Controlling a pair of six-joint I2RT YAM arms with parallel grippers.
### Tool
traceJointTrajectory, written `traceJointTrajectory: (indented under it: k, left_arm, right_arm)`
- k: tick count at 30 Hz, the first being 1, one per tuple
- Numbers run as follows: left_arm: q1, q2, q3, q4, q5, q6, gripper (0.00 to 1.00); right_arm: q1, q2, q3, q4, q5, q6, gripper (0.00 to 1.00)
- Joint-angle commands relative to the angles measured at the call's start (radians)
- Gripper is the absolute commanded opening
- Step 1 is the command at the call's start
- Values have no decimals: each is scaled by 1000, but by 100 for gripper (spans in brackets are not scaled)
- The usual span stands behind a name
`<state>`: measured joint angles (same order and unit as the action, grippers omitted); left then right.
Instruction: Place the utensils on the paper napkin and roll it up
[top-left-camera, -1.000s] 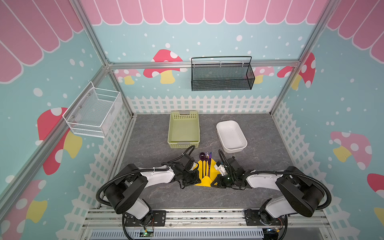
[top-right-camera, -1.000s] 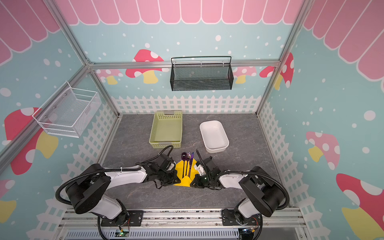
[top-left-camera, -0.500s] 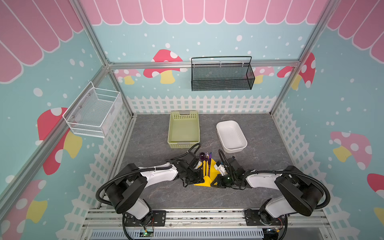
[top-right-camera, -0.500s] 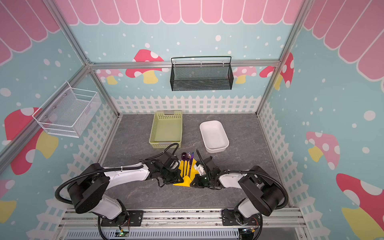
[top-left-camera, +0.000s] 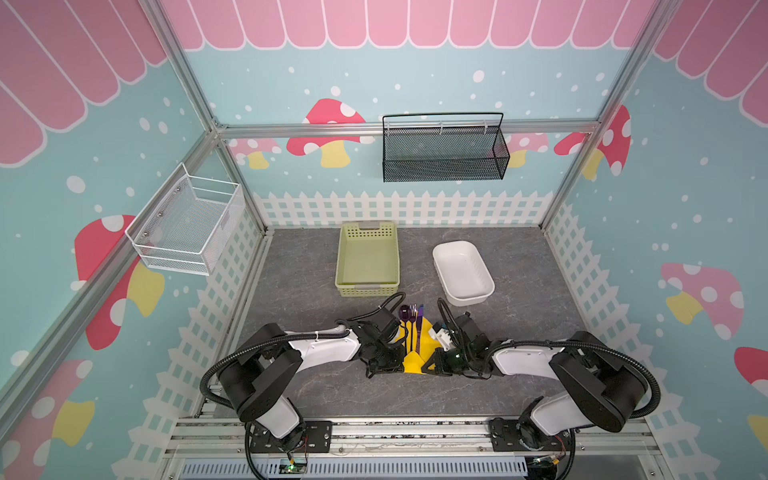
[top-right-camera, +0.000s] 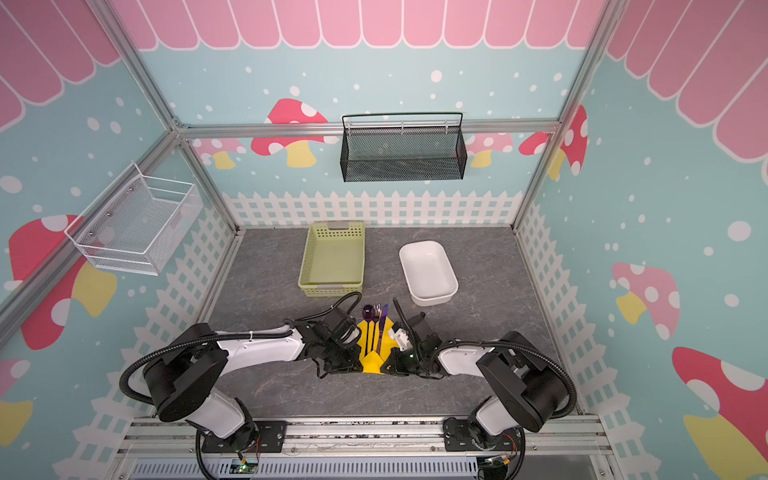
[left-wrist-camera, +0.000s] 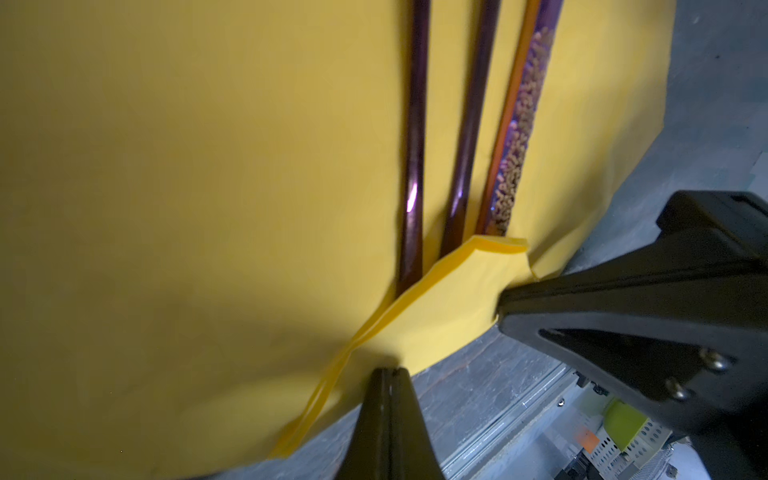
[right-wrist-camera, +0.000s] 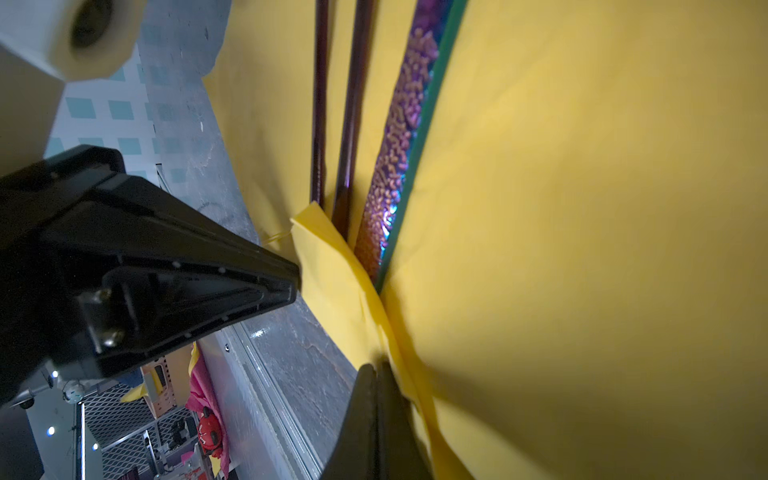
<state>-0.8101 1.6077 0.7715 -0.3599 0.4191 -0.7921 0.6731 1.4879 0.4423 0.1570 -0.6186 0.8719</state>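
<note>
Two closed tools touching the paper napkin (top-left-camera: 414, 364)
Left tool (left-wrist-camera: 388, 374) and right tool (right-wrist-camera: 376, 370) are flanking the utensils (top-left-camera: 412, 328), handles running between them.

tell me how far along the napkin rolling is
Done: the utensils lie side by side on the paper napkin. In hand: the left gripper presses on the napkin's folded flap and the right gripper pinches it. Left: rolling it around them.
</note>
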Motion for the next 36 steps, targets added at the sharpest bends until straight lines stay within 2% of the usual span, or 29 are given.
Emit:
traceJointTrajectory:
  k: [1, 17, 36]
  left_arm:
    - [-4, 9, 25, -34, -40, 22, 0]
    - [-12, 45, 37, -40, -39, 42, 0]
    - [-6, 31, 38, -214, -184, 109, 0]
  right_arm:
    - [-9, 8, -12, -11, 11, -2, 1]
    - [-13, 21, -21, -14, 8, -7, 1]
    - [-27, 23, -44, -27, 29, -7, 0]
